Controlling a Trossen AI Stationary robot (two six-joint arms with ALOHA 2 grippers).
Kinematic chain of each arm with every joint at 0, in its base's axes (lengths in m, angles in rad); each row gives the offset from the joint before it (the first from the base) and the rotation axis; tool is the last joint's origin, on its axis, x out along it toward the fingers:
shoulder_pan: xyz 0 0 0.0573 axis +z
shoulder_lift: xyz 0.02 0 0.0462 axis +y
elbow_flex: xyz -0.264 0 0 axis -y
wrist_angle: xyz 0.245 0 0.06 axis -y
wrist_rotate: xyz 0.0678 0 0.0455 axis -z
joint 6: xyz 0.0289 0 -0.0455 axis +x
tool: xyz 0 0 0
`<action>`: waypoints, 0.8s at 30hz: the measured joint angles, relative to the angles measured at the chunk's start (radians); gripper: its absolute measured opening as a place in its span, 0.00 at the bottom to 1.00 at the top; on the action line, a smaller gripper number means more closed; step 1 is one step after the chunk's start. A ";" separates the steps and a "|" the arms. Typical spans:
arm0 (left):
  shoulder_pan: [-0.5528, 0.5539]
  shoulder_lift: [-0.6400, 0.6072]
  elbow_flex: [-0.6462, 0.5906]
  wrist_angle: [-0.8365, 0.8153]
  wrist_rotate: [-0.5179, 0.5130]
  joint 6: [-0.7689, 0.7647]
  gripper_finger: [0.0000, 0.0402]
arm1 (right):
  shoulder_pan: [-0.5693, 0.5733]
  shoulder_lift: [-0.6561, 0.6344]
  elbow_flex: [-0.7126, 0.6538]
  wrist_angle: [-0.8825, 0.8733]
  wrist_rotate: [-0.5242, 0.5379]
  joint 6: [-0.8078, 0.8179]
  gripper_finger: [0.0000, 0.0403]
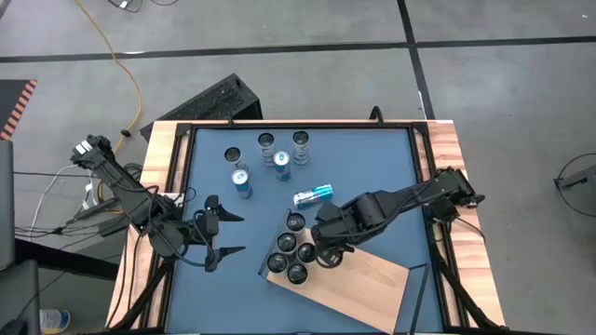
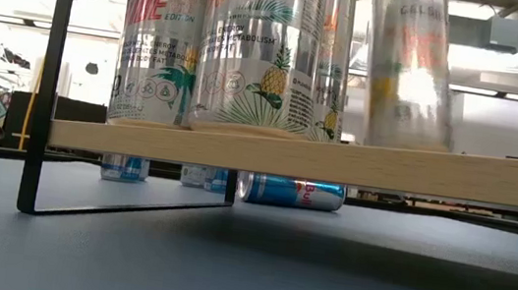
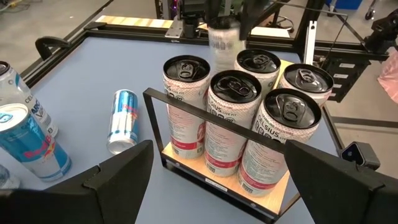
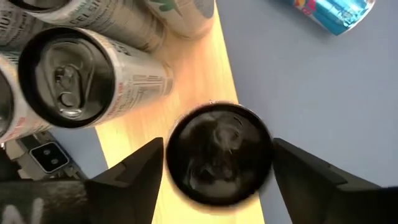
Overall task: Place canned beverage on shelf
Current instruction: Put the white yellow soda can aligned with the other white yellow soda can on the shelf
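Note:
The shelf (image 1: pixel 372 279) is a light-wood board on a black frame and lies slanted at the near right. Several tall white cans (image 1: pixel 289 251) stand at its left end. One more can (image 4: pixel 217 152) stands upright on the board (image 4: pixel 199 74) beside them, seen in the low view as the rightmost can (image 2: pixel 406 74). My right gripper (image 4: pixel 217 143) points down over it, one finger on either side of its top. My left gripper (image 1: pixel 240 234) hovers open left of the shelf, facing the cans (image 3: pixel 236 118). My right gripper comes at the can from above, its fingers (image 4: pixel 140 168) close beside the upper wall on two opposite sides. Whether they touch the wall I cannot tell. The can stands upright with its base on the shelf board.
A blue can (image 1: pixel 314 194) lies on its side just beyond the shelf. Several more cans (image 1: pixel 279 154) stand upright toward the far edge. Raised black rails (image 1: pixel 158 167) edge the blue table. The shelf's right half is bare board.

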 joint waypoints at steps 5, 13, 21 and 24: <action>0.000 0.000 0.000 0.000 0.000 0.021 0.87 | 0.000 -0.003 0.000 0.000 0.000 -0.001 0.74; 0.000 0.000 0.000 0.000 0.000 0.020 0.87 | -0.009 -0.003 0.000 -0.004 0.000 0.016 0.75; 0.000 0.000 0.000 0.000 0.000 0.019 0.87 | -0.011 -0.006 0.053 0.021 -0.021 -0.008 0.75; 0.000 0.000 0.000 0.000 0.000 0.010 0.87 | 0.014 -0.006 0.089 -0.029 -0.017 -0.008 0.75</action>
